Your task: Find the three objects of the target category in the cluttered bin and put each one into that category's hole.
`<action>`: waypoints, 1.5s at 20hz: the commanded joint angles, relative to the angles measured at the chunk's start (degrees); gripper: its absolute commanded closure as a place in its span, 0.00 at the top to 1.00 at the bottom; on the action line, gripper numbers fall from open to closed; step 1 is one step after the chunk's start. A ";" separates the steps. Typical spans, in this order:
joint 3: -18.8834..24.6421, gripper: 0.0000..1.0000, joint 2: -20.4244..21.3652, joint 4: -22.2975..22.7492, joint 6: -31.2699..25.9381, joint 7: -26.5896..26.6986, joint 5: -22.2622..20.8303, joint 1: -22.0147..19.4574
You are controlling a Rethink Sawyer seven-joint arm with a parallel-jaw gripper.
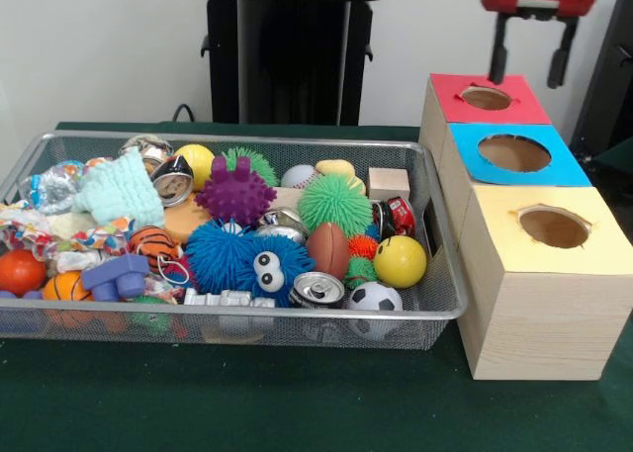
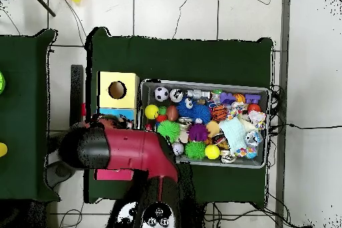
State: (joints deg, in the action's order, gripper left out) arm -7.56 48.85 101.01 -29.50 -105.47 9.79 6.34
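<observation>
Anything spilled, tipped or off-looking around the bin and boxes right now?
Nothing stands out. The bin sits level with its clutter inside, none spilled onto the table. The end effector hangs open and empty above the red-faced hole.

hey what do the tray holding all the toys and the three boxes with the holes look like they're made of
The wide shallow silver mesh tray looks like metal wire: see-through woven walls and a shiny rounded rim. The three pale boxes look like unfinished wood, with grain lines on their sides; their red, blue and yellow tops look like matte paper or card, roughly cut round the holes.
</observation>
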 commanded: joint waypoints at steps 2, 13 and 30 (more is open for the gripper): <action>6.89 1.00 0.37 -4.24 -10.67 6.61 -2.42 -11.22; 19.46 1.00 -7.81 -16.62 -15.69 22.69 -11.00 -27.73; 28.99 1.00 -5.75 -18.02 -24.86 34.67 -20.07 -48.86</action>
State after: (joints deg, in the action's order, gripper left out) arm 14.15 42.87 83.83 -45.46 -92.51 -5.74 -37.38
